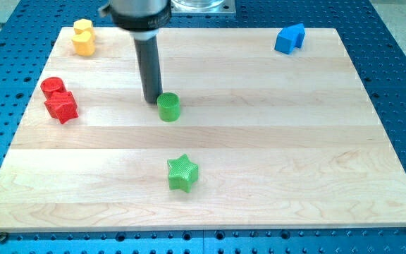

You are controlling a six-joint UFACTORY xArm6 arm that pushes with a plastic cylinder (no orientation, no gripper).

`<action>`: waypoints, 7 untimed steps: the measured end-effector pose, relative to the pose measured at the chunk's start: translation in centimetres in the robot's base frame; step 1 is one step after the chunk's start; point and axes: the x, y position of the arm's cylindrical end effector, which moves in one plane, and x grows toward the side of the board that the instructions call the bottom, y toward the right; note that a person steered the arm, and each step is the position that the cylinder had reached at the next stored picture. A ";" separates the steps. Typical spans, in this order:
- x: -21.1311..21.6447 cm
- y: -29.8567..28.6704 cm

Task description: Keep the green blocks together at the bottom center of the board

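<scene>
A green cylinder [168,107] stands near the middle of the wooden board [294,141]. A green star [182,173] lies below it, toward the view's bottom centre. The two green blocks are apart, with a gap of bare board between them. My tip [151,100] is just to the left of the green cylinder, touching or nearly touching its left side. The dark rod rises from there to the view's top.
A red cylinder [52,87] and a red star-like block [62,107] sit together at the view's left. Two yellow blocks [83,38] sit at the top left. A blue block [290,39] sits at the top right.
</scene>
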 end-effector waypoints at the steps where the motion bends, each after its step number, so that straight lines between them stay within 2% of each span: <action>1: 3.9 3.2; 2: 2.0 2.7; 3: 4.4 6.9; 4: 7.4 4.9; 5: 7.0 6.2; 6: 3.0 6.3; 7: 6.8 9.1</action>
